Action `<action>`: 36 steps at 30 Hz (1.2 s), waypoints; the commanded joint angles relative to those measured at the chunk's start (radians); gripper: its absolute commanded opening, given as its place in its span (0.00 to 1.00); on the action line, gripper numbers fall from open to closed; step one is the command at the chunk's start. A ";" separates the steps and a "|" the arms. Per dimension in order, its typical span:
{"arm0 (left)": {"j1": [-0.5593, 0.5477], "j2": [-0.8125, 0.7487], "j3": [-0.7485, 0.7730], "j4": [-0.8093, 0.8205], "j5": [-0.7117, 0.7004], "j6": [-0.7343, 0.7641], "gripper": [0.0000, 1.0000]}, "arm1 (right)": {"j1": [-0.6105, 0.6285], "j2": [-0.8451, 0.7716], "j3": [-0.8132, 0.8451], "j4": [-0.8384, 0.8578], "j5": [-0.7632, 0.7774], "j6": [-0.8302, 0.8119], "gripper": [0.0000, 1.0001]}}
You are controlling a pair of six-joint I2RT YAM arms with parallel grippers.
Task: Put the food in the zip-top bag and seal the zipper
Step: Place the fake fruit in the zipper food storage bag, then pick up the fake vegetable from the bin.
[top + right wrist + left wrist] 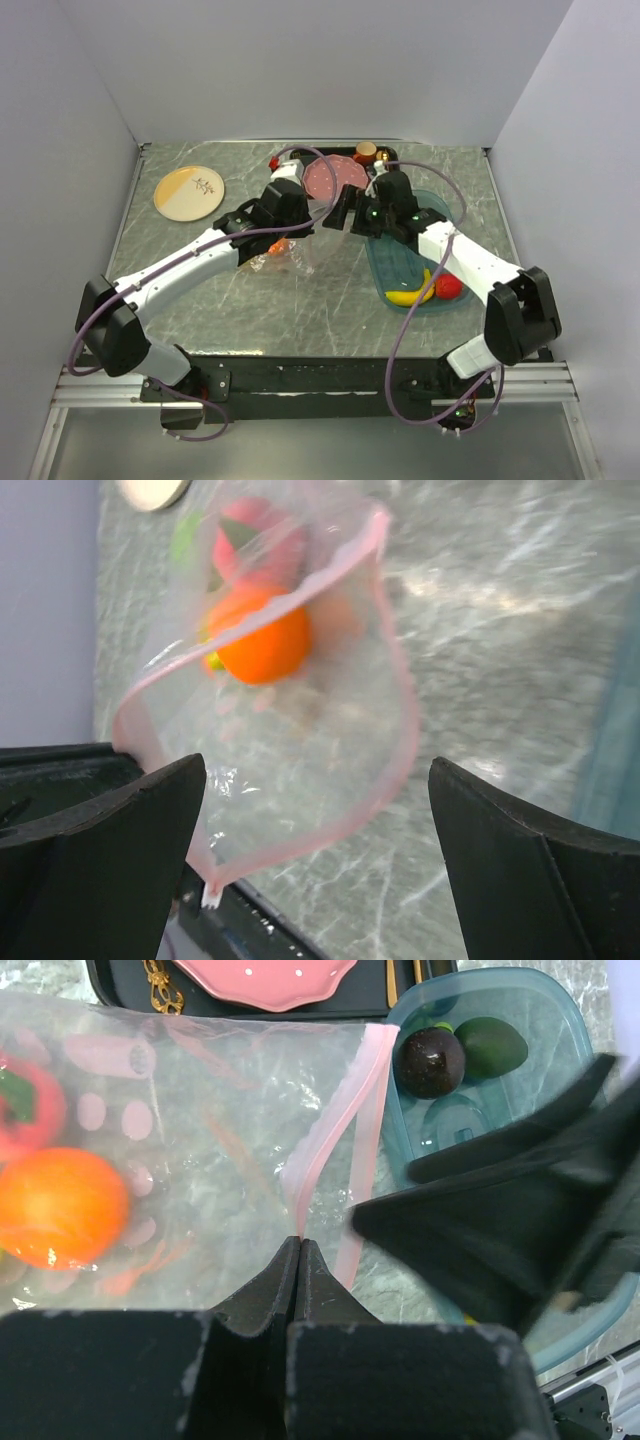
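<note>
The zip-top bag (200,1140) lies at the table's middle with its mouth gaping. Inside it sit an orange (60,1205) and a red piece of food (25,1110). My left gripper (300,1242) is shut on the pink zipper (365,1090) at the mouth edge. My right gripper (315,770) is open just in front of the mouth, nothing between its fingers (110,860). Through the mouth I see the orange (262,640), a red piece (255,545) and something green (185,540). From above, both grippers (300,215) (345,212) meet over the bag (285,255).
A translucent blue tray (395,265) on the right holds a banana (410,296), a red piece (448,287), a dark round fruit (430,1060) and a green one (490,1045). Behind stands a black tray with a pink plate (335,178). A cream plate (188,192) lies far left.
</note>
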 commanded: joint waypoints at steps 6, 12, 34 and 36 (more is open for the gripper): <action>-0.004 -0.032 -0.016 0.027 -0.001 -0.023 0.01 | -0.247 -0.224 -0.077 -0.097 0.219 -0.106 1.00; -0.003 -0.019 0.001 0.024 0.011 -0.021 0.01 | -0.304 -0.050 0.024 -0.220 0.362 -0.154 1.00; -0.004 0.002 0.018 0.004 -0.011 -0.004 0.01 | -0.429 0.327 0.283 -0.208 0.453 0.248 1.00; -0.003 0.007 0.026 -0.002 -0.010 -0.003 0.01 | -0.430 0.328 0.263 -0.200 0.455 0.251 1.00</action>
